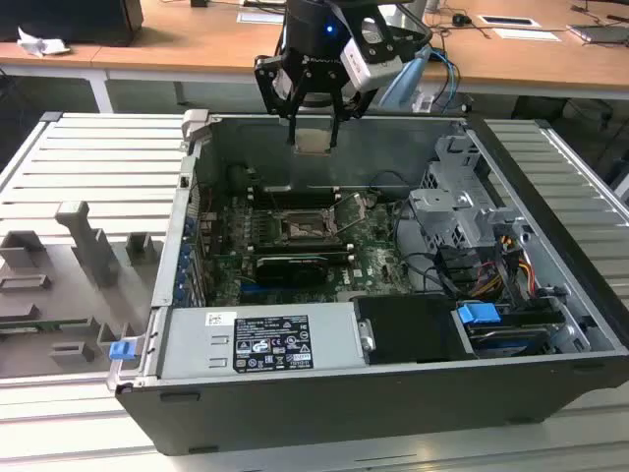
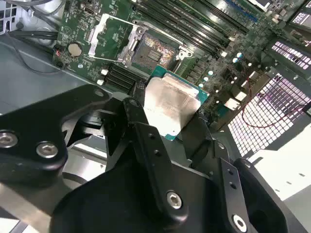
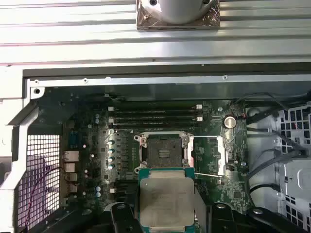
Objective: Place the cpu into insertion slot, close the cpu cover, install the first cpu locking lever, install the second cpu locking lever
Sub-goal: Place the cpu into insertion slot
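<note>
**Brushed metal, matt black, ribbed grey**

The pale silvery square metal cpu (image 3: pixel 166 204) has a dull, brushed, faintly scuffed face. The black hand (image 1: pixel 314 130) looks smooth and matt. The thin silver metal cpu cover (image 3: pixel 219 155) gleams. The ribbed grey metal counter (image 1: pixel 88 167) has a satin sheen.

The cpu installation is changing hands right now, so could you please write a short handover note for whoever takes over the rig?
Gripper: shut on the cpu, held above the open computer case and clear of the motherboard.
Insertion slot: empty, with its dark pin field exposed.
Cpu cover: open, swung aside next to the slot.
Done: the cpu is picked up and held over the board, close to the slot in both wrist views.
Left: the cpu is not in the slot, the cover is not closed, and neither locking lever is installed.
</note>
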Motion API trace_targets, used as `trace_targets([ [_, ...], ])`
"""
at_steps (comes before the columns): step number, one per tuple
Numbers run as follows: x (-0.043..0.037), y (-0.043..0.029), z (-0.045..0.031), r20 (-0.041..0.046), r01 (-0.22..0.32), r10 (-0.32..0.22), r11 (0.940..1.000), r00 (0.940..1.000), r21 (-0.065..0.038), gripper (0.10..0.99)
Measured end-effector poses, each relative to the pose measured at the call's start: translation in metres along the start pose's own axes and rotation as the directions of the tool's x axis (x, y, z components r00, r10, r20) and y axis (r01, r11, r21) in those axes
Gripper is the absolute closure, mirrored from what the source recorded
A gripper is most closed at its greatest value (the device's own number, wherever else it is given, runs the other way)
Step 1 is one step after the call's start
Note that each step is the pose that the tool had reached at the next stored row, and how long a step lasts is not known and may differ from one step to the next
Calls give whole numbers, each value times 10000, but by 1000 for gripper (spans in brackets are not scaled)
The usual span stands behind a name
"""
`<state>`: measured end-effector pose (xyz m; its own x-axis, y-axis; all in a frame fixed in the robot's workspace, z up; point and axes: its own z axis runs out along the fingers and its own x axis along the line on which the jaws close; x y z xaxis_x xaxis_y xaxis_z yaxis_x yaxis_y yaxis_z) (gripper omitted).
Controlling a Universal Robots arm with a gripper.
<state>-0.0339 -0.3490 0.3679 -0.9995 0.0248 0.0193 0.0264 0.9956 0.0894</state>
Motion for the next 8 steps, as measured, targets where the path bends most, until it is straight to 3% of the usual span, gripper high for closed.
trace_targets([
  [8, 0, -1, 6, 28, -320, 320, 9995, 9995, -6, 545],
])
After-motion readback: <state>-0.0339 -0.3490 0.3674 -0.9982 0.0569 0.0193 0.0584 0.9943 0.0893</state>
